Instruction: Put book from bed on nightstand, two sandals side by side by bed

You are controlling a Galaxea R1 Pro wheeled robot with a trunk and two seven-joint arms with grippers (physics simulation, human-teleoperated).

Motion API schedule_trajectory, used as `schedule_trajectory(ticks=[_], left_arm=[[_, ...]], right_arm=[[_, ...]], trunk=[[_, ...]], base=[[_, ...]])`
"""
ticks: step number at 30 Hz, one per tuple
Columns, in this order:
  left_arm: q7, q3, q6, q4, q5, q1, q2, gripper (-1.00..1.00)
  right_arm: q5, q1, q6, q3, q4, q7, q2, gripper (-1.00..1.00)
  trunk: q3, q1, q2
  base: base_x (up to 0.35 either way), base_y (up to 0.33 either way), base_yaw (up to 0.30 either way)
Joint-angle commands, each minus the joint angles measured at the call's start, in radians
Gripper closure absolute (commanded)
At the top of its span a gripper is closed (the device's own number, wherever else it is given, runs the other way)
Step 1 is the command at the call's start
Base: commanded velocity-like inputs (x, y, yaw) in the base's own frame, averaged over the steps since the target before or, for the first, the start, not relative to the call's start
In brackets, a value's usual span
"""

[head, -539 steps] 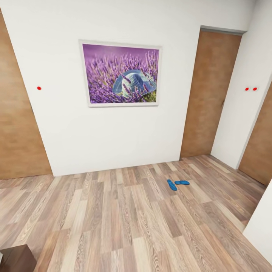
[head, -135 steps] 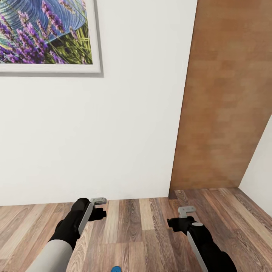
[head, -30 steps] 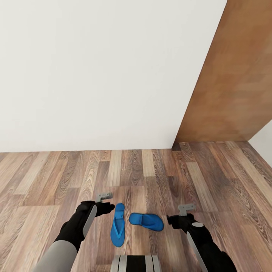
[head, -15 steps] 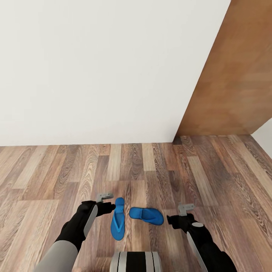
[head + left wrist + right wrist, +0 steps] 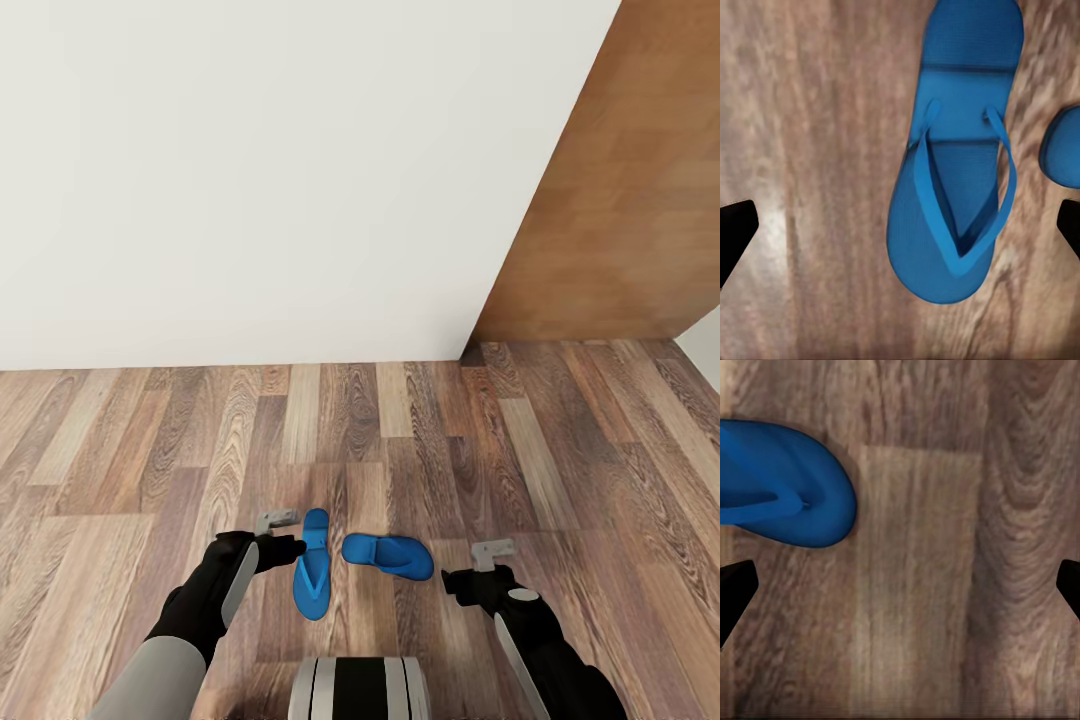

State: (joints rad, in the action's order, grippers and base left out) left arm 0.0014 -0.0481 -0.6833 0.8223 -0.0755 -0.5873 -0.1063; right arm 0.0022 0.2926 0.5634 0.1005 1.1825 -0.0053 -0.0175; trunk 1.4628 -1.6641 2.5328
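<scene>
Both sandals on floor (image 5: pixel 400 440). Left sandal (image 5: pixel 952 161) between left fingers (image 5: pixel 736 231), spread wide. Right sandal (image 5: pixel 784 484) partly cut off, off-centre between right fingers (image 5: pixel 735 585), also spread; fingertips mostly cropped.

Floor (image 5: pixel 420 440): wood-grain planks, mixed pale and dark brown, low sheen. Wall (image 5: pixel 260 180): plain white, matt, smooth. Door (image 5: pixel 620 220), far right: brown wood, matt. Two sandals (image 5: pixel 313 578) (image 5: pixel 388 556): bright blue, smooth, rubbery look, faintly ribbed footbed in the left wrist view.
</scene>
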Motion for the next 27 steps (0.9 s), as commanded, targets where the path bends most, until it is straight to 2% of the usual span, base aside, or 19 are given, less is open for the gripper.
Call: schedule_trajectory(ticks=[1,10,19,25,27], left_arm=[[0.0,-0.004,-0.006,0.001,-0.007,0.0,-0.001,-1.0],[0.0,-0.004,-0.006,0.005,-0.007,0.0,-0.001,-1.0],[-0.002,-0.004,0.008,0.012,-0.009,0.0,-0.001,-1.0],[-0.003,0.001,0.077,0.007,-0.009,0.0,-0.002,-1.0],[-0.001,0.013,0.094,0.001,-0.009,0.0,-0.004,-1.0]], right_arm=[[0.001,0.0,0.005,0.002,0.001,-0.001,-0.001,-1.0],[0.001,0.0,0.005,0.002,0.002,0.0,-0.001,-1.0],[0.0,0.0,0.004,-0.001,0.001,0.002,-0.001,-1.0],[-0.001,0.0,0.004,-0.001,0.001,0.002,-0.001,-1.0],[-0.001,0.0,0.004,-0.001,0.001,0.002,-0.001,-1.0]], trunk=[[0.005,0.0,0.001],[0.039,-0.004,0.003],[0.039,-0.004,0.003],[0.039,-0.004,0.003],[0.039,-0.004,0.003]], base=[[0.0,0.0,0.0],[0.0,0.0,0.0],[0.0,0.0,0.0],[0.0,0.0,0.0],[0.0,0.0,0.0]])
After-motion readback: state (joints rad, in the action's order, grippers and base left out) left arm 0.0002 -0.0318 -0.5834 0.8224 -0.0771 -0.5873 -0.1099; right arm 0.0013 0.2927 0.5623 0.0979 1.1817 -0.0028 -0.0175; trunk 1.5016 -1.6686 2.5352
